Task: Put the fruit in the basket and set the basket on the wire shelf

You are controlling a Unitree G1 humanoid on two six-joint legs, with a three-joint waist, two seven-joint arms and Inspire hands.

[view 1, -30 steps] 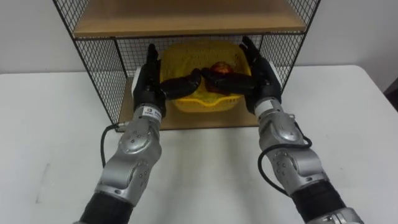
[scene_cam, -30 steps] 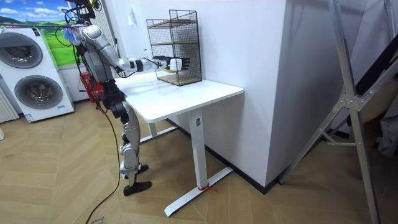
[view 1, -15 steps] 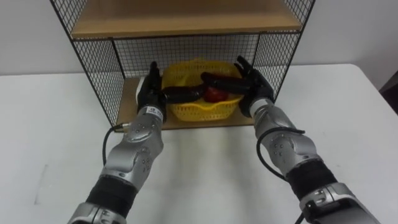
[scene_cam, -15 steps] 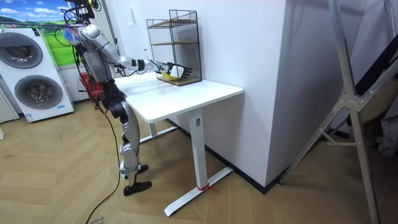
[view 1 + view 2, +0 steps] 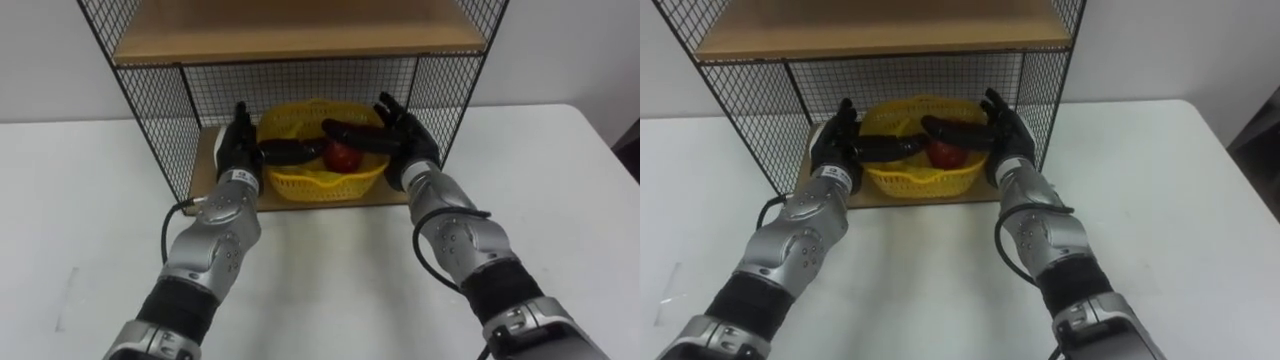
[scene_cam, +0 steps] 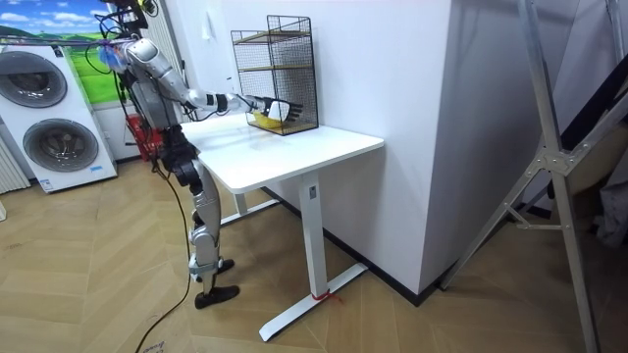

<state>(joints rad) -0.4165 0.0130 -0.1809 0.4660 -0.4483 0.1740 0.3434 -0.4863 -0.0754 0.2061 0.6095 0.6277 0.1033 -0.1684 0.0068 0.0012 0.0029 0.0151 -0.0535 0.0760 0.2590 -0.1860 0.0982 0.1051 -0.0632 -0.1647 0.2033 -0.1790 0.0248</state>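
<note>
A yellow basket [image 5: 320,182] sits on the lower wooden board [image 5: 208,168] of the wire shelf [image 5: 300,40], with a red fruit [image 5: 343,155] inside it. My left hand [image 5: 238,145] stands at the basket's left side and my right hand [image 5: 410,145] at its right side. The fingers of both point straight into the shelf. Both thumbs lie straight across the basket's rim, almost meeting above the fruit. In the room view I stand at the white table's end with both arms stretched into the wire shelf [image 6: 277,69].
The wire shelf stands at the back of the white table [image 5: 330,260], against the wall, with mesh sides and an upper wooden board low over the basket. A washing machine [image 6: 54,118] stands behind me in the room view.
The basket has come down from just above the lower board to rest on it. Both hands have stayed at its sides.
</note>
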